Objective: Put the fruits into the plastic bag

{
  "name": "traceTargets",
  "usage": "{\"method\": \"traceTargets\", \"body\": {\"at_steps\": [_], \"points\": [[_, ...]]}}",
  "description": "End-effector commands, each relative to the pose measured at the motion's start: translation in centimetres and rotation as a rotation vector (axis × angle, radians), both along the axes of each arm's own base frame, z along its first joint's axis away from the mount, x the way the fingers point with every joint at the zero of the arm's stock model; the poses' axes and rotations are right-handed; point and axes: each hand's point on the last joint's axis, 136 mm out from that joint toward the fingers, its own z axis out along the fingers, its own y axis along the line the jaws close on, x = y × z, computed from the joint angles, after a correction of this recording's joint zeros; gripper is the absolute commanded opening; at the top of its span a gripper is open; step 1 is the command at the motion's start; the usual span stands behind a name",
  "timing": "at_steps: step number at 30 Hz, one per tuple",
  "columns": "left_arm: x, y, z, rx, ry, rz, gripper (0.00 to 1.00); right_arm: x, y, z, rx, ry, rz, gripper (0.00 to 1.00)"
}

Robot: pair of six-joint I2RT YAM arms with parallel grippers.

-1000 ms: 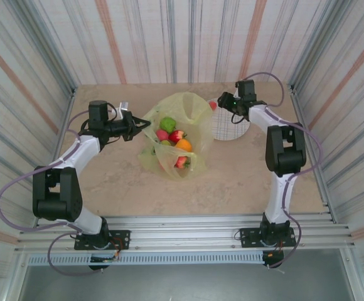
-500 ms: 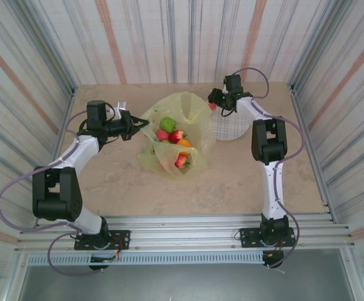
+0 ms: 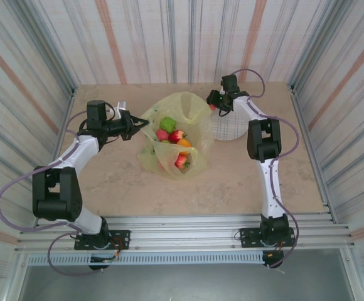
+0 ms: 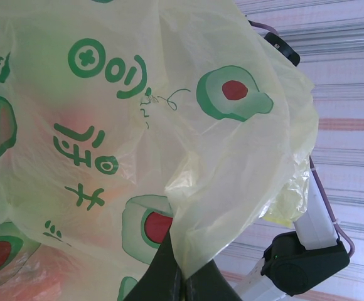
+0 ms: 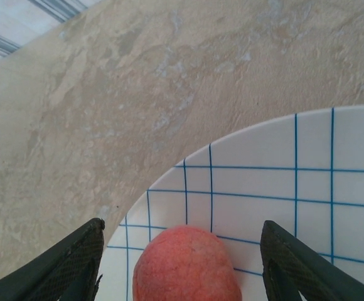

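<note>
Beige bench (image 3: 232, 182): right jaws moved in, open astride red round fruit (image 5: 186, 263) on white gridded plate (image 5: 282, 182), probably the last; left jaws clamp yellow-green plastic bag (image 3: 182, 106).

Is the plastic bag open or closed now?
Open. The plastic bag gapes upward, fruits show inside it, and the left gripper pinches its rim.

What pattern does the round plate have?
The plate is white with thin blue grid lines; right wrist view.
</note>
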Motion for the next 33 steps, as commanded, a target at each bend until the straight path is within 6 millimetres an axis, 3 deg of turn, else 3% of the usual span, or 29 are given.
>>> {"method": "traceTargets", "body": {"at_steps": [1,18,22,27,33], "points": [[0.2,0.2,0.4,-0.015,-0.008,0.000,0.00,0.0,0.9,-0.6,0.018,0.026,0.006,0.64],[0.2,0.2,0.4,-0.020,-0.004,-0.004,0.00,-0.6,0.8,-1.4,0.006,0.062,0.034,0.46],[0.2,0.2,0.3,-0.020,-0.002,-0.003,0.00,-0.7,0.5,0.1,0.012,0.032,0.037,0.42],[0.2,0.2,0.3,-0.020,-0.002,-0.003,0.00,-0.7,-0.2,3.4,0.048,-0.024,0.028,0.36],[0.2,0.2,0.4,-0.021,-0.004,-0.002,0.00,-2.2,-1.8,7.4,0.084,-0.085,0.006,0.36]]}}
